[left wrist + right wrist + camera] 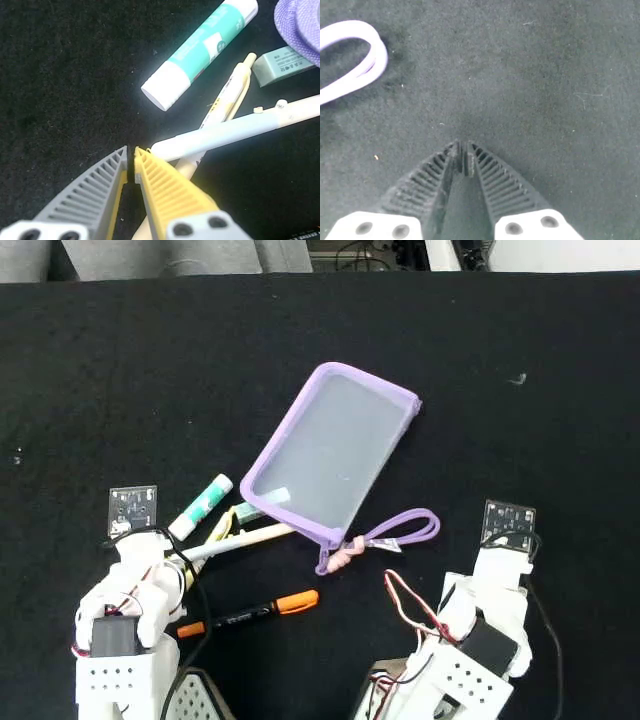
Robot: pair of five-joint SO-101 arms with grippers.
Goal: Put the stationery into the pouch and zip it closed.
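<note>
A lilac pouch lies tilted in the middle of the black table, its wrist loop trailing toward the front; part of that loop lies off to one side of my right gripper. Beside the pouch's front left corner lie a teal-and-white glue stick, a pale green eraser, a yellow pen and a light blue pen. An orange marker lies nearer the front. My left gripper is shut, its tips just beside the blue pen's end. My right gripper is shut over bare cloth.
The black cloth covers the whole table, with wide free room at the back and on both sides. Both arm bases stand at the front edge. Grey fabric shows beyond the table's far edge.
</note>
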